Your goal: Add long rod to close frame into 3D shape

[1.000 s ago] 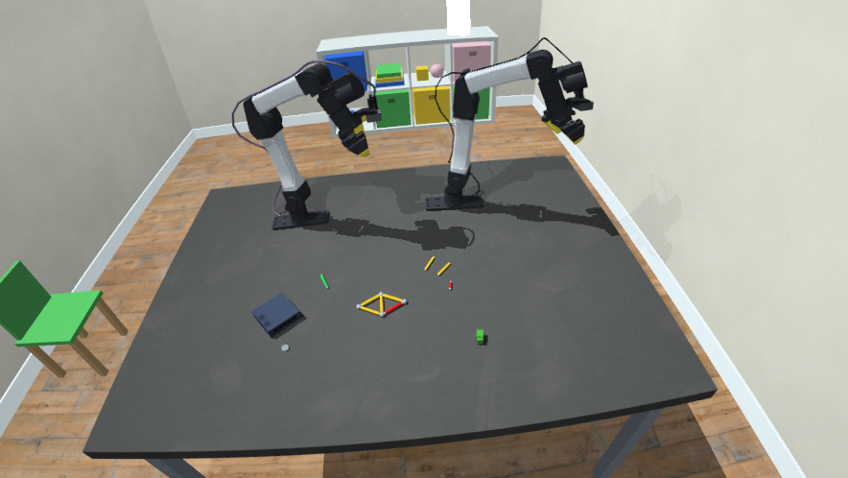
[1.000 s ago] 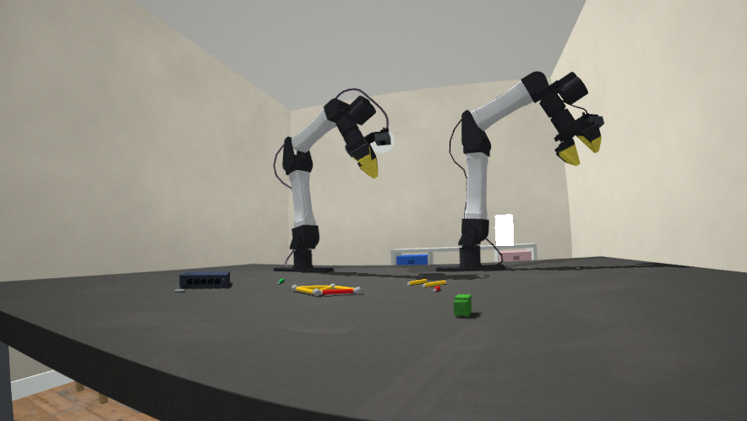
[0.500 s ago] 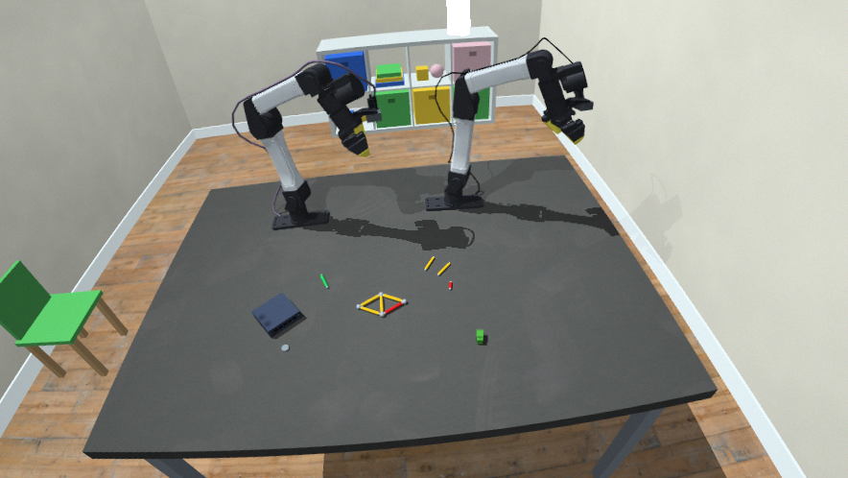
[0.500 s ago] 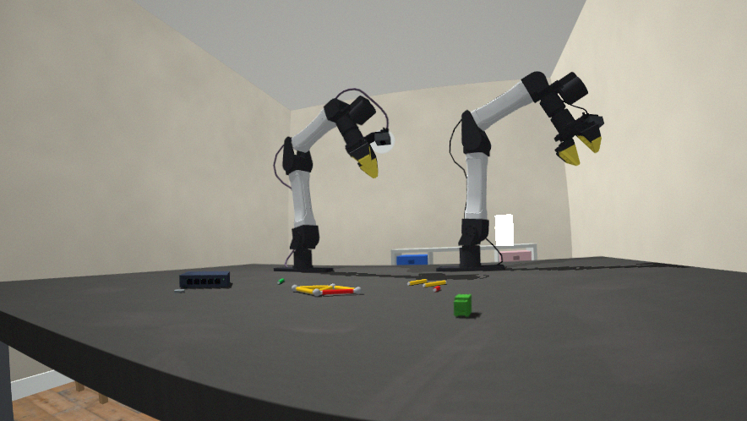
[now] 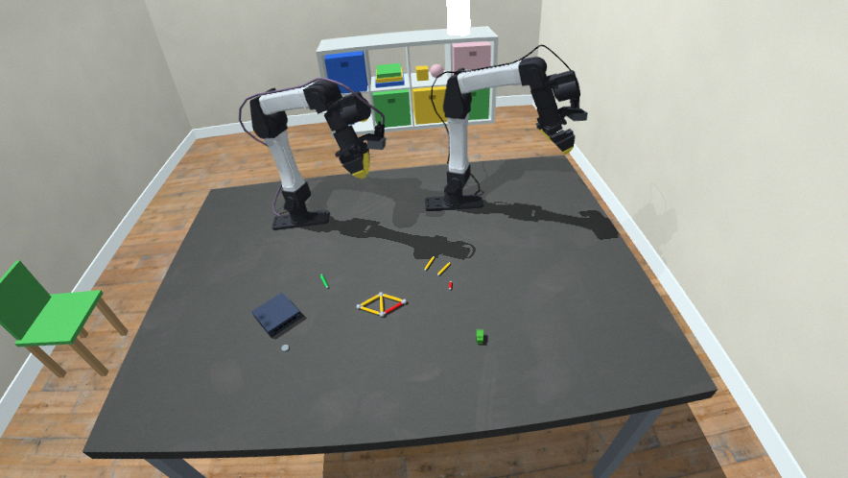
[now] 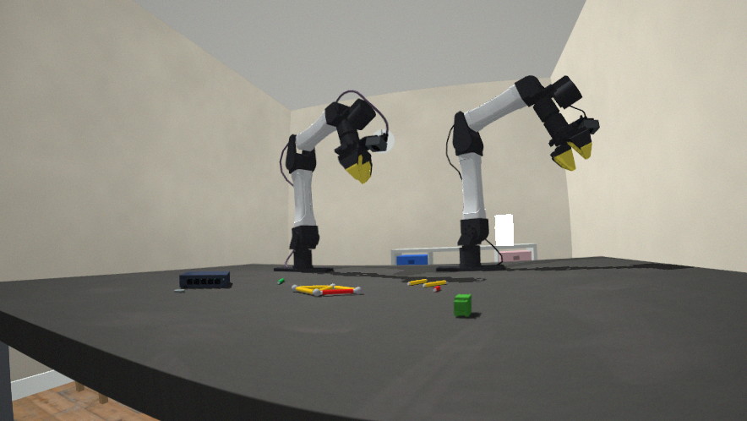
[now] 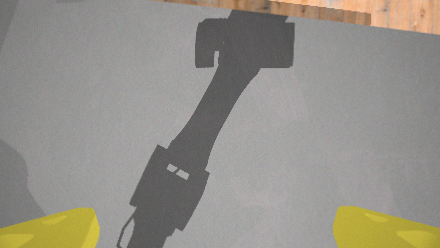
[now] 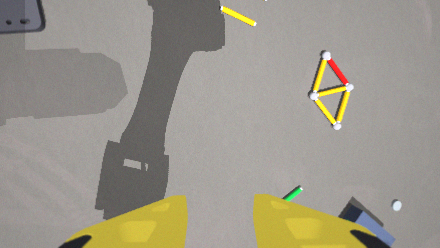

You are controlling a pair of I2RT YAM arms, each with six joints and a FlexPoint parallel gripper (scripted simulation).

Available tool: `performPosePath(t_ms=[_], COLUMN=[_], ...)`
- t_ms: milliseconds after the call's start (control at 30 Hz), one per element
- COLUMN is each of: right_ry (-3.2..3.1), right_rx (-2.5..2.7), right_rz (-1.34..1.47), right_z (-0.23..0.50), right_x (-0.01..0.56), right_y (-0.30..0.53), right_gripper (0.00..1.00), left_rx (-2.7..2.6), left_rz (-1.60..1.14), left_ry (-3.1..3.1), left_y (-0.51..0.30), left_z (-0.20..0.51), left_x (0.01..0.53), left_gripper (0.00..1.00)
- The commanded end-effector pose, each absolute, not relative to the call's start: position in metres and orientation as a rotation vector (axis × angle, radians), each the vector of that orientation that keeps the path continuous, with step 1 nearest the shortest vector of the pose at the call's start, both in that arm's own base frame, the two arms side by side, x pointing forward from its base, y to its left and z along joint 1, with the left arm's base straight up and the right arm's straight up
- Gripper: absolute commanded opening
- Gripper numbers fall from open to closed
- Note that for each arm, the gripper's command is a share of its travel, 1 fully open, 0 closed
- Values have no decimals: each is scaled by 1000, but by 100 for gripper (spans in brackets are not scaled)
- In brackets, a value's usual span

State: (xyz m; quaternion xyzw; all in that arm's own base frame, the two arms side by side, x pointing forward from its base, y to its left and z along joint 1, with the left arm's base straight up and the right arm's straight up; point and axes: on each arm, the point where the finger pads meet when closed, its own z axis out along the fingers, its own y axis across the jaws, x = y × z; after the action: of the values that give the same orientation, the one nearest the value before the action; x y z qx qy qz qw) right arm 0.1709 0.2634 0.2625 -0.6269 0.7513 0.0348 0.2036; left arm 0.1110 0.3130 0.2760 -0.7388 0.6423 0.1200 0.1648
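With twelve o'clock taken as the top of the top view, the frame [image 5: 381, 303] [image 6: 337, 292] [image 8: 331, 91] was seen lying flat on the table [image 5: 356, 386] [image 6: 324, 366] [image 7: 280, 150] [image 8: 240, 125], its four yellow rods and one red rod joined by balls into two triangles. A loose yellow rod [image 5: 443, 269] [image 6: 434, 283] and a second yellow rod [image 5: 429, 263] [image 6: 417, 282] [image 8: 239, 16] were placed close together, between its one and two o'clock. A long green rod [image 5: 323, 280] [image 6: 280, 281] [image 8: 294, 193] was found near ten, a dark blue box [image 5: 276, 314] [image 6: 204, 279] [image 8: 379, 231] near nine. The left gripper [image 5: 558, 147] [image 6: 579, 163] [image 7: 216, 218] was held wide open above the table; the right gripper [image 5: 361, 173] [image 6: 362, 177] [image 8: 220, 205] was partly open, with nothing gripped by either.
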Motion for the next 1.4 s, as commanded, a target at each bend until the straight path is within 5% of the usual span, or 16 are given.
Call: performPosePath(t_ms=[0, 200, 500, 1367], right_ry=[2133, 2550, 2955, 3068], right_rx=[-1585, -1203, -769, -548], right_rz=[-15, -219, -105, 11], right_z=[259, 170, 69, 35], right_x=[207, 285, 310, 313], right_y=[267, 203, 132, 104], right_gripper=[32, 32, 32, 32], left_rx=[-1986, -1756, -1349, 292], left_rz=[355, 321, 237, -103], left_ry=[1826, 2023, 2268, 2636], left_y=[305, 247, 152, -147], left_z=[294, 278, 251, 179], left_x=[119, 152, 209, 380], left_gripper=[100, 100, 100, 100])
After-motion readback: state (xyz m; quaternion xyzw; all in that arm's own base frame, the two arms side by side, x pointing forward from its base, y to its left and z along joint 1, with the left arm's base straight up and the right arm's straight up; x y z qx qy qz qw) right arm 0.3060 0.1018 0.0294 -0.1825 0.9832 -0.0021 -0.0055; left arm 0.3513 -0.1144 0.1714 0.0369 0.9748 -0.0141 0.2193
